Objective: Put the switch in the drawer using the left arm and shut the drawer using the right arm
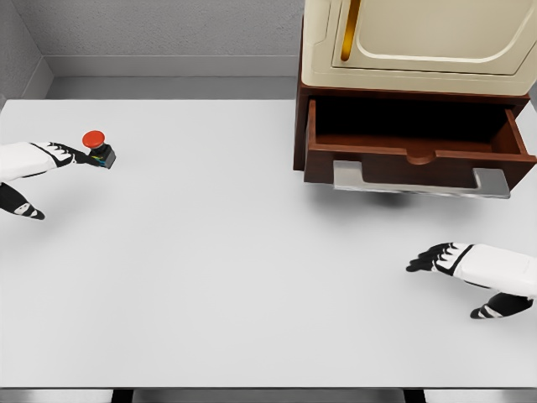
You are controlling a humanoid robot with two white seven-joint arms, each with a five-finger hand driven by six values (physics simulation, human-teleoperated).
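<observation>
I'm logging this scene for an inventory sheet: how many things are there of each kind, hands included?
Switch, red button on a black base: 1
Cabinet with open drawer: 1
White table: 1
Robot hands, left hand and right hand: 2
Total: 5

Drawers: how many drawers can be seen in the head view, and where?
1. The drawer is pulled open at the bottom of the cabinet, at the table's far right. Its inside is dark; more drawers may be hidden above the picture's edge.
</observation>
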